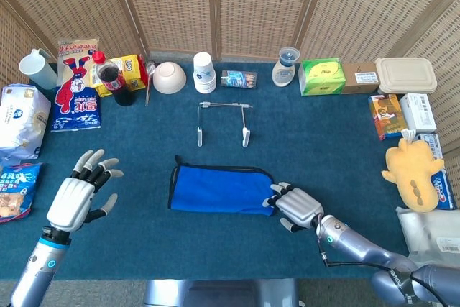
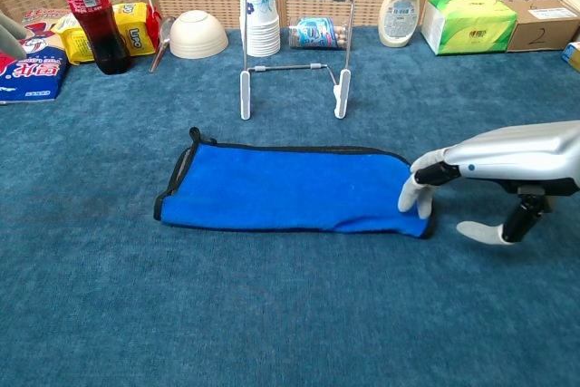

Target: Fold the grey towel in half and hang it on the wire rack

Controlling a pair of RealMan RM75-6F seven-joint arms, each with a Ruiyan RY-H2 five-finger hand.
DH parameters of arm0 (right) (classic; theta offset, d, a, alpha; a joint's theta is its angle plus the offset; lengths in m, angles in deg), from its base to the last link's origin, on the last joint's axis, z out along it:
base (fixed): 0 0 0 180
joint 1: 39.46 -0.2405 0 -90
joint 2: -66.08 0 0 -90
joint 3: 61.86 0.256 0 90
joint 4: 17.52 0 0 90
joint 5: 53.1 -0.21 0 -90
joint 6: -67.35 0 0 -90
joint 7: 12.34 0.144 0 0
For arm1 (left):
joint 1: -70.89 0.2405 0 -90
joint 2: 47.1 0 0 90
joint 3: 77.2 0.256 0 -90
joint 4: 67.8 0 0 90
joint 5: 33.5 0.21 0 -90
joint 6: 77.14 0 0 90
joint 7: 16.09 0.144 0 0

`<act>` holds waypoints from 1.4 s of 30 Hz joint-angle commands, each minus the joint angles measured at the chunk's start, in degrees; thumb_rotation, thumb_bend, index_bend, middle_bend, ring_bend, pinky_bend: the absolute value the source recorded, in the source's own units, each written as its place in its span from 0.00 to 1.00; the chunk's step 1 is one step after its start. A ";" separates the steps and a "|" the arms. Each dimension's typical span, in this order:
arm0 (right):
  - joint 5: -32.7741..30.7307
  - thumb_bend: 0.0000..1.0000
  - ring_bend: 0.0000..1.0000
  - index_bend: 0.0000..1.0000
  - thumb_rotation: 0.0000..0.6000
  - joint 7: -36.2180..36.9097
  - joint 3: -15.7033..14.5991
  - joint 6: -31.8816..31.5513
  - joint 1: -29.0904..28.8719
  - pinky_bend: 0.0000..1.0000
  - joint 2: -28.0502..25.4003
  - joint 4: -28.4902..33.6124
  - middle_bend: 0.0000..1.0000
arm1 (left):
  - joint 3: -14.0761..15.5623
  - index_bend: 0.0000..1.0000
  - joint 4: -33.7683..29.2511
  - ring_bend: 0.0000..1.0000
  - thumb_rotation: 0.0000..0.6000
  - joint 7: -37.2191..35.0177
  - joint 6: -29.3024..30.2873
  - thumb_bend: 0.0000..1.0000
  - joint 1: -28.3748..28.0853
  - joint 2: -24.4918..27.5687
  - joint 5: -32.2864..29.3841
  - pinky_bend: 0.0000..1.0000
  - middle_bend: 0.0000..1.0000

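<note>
The towel [image 1: 219, 188] is blue with a dark edge and lies flat in the middle of the table, folded to a long strip [image 2: 281, 189]. Behind it stands the wire rack [image 1: 224, 121], upright on its white feet [image 2: 294, 52], with nothing on it. My right hand [image 1: 298, 206] is at the towel's near right corner. Its fingertips [image 2: 417, 198] touch that corner from above, the thumb stays apart on the carpet, and nothing is gripped. My left hand [image 1: 79, 195] hovers at the far left with fingers spread, well away from the towel.
Along the back stand a cola bottle [image 2: 91, 15], a white bowl [image 2: 199, 35], stacked paper cups [image 2: 261, 14], a lotion bottle [image 2: 401, 2] and a green tissue box [image 2: 469, 23]. Snack bags [image 1: 21, 124] line the left edge. Boxes and a yellow plush toy [image 1: 411, 170] line the right.
</note>
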 commanded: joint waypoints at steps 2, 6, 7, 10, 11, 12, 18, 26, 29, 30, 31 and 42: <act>0.00 0.52 0.07 0.21 1.00 0.03 -0.04 -0.17 0.18 0.00 -0.41 0.55 0.32 | -0.02 0.31 -0.04 0.07 1.00 0.07 -0.15 0.24 -0.12 -0.13 0.05 0.00 0.23; 0.45 0.52 0.07 0.21 1.00 0.66 0.16 -0.25 0.22 0.00 -0.72 1.19 0.32 | 0.02 0.31 -0.17 0.07 1.00 0.25 -0.34 0.24 -0.26 -0.22 0.21 0.00 0.23; 0.58 0.52 0.07 0.21 1.00 0.88 0.23 -0.30 0.24 0.00 -0.77 1.31 0.32 | 0.03 0.31 -0.20 0.07 1.00 0.29 -0.35 0.24 -0.27 -0.22 0.24 0.00 0.23; 1.28 0.52 0.07 0.21 1.00 2.16 0.56 -0.48 0.33 0.00 -0.99 1.77 0.32 | -0.01 0.31 -0.31 0.07 1.00 0.44 -0.30 0.24 -0.28 -0.18 0.27 0.00 0.23; 1.44 0.52 0.07 0.21 1.00 2.41 0.63 -0.52 0.33 0.00 -1.02 1.77 0.32 | -0.01 0.31 -0.33 0.07 1.00 0.44 -0.29 0.24 -0.27 -0.15 0.25 0.00 0.23; 1.66 0.52 0.07 0.21 1.00 2.71 0.73 -0.55 0.33 0.00 -1.03 1.69 0.32 | -0.03 0.31 -0.37 0.07 1.00 0.46 -0.28 0.24 -0.27 -0.13 0.23 0.00 0.22; 1.93 0.52 0.07 0.21 1.00 4.77 2.01 -1.00 0.18 0.00 -0.90 0.96 0.32 | 0.06 0.31 -0.48 0.07 1.00 0.54 -0.09 0.24 -0.08 -0.09 0.16 0.00 0.23; 1.91 0.52 0.07 0.21 1.00 8.02 4.54 -3.91 0.83 0.00 -1.11 -0.25 0.32 | 0.07 0.31 -0.47 0.07 1.00 1.22 -0.02 0.24 -0.02 0.08 0.24 0.00 0.23; 2.20 0.52 0.07 0.21 1.00 8.38 4.96 -5.46 1.44 0.00 -0.52 -0.83 0.32 | 0.06 0.31 -0.50 0.07 1.00 1.78 0.06 0.24 0.02 0.06 0.31 0.00 0.23; 2.21 0.52 0.07 0.21 1.00 8.34 5.07 -5.82 1.56 0.00 -0.20 -1.23 0.32 | 0.10 0.31 -0.52 0.07 1.00 1.88 0.03 0.24 0.03 0.01 0.31 0.00 0.23; 2.11 0.52 0.07 0.21 1.00 8.23 5.13 -5.91 1.59 0.00 0.23 -1.78 0.31 | 0.17 0.31 -0.53 0.07 1.00 1.92 -0.05 0.24 0.03 -0.05 0.31 0.00 0.23; 0.08 0.51 0.07 0.20 1.00 5.46 5.90 -6.42 1.40 0.00 4.02 -5.70 0.31 | 0.31 0.31 -0.72 0.07 1.00 3.24 -0.50 0.24 0.14 0.54 -0.15 0.00 0.23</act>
